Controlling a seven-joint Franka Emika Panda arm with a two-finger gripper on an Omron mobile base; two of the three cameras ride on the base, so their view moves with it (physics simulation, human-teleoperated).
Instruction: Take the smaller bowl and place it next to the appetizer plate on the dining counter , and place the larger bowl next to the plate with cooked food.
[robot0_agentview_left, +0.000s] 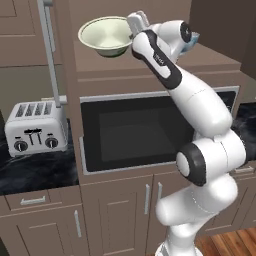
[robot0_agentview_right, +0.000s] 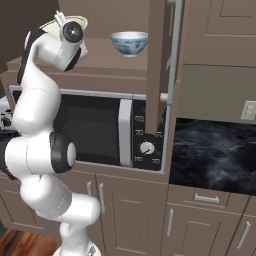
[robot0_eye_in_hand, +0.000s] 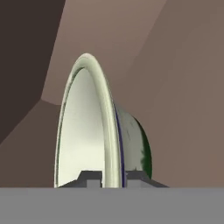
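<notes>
The larger bowl (robot0_agentview_left: 106, 36), cream with a dark green foot, is held above the shelf of the open cabinet above the microwave. My gripper (robot0_agentview_left: 134, 24) is raised to its right rim. In the hand view the gripper (robot0_eye_in_hand: 113, 177) is shut on that rim, one finger inside the larger bowl (robot0_eye_in_hand: 87, 131) and one outside. The smaller bowl (robot0_agentview_right: 129, 43), white with a blue pattern, stands on the same shelf to the right, apart from the hand (robot0_agentview_right: 61, 19). In the left base view my arm hides most of the smaller bowl (robot0_agentview_left: 193, 41). The appetizer plate, the plate with cooked food and the dining counter are out of view.
A built-in microwave (robot0_agentview_left: 135, 132) sits under the shelf. The opened cabinet door (robot0_agentview_right: 159, 65) juts out at the right of the shelf. A silver toaster (robot0_agentview_left: 35, 127) stands on the black marbled worktop (robot0_agentview_right: 215, 155) at the left. Drawers and cabinets lie below.
</notes>
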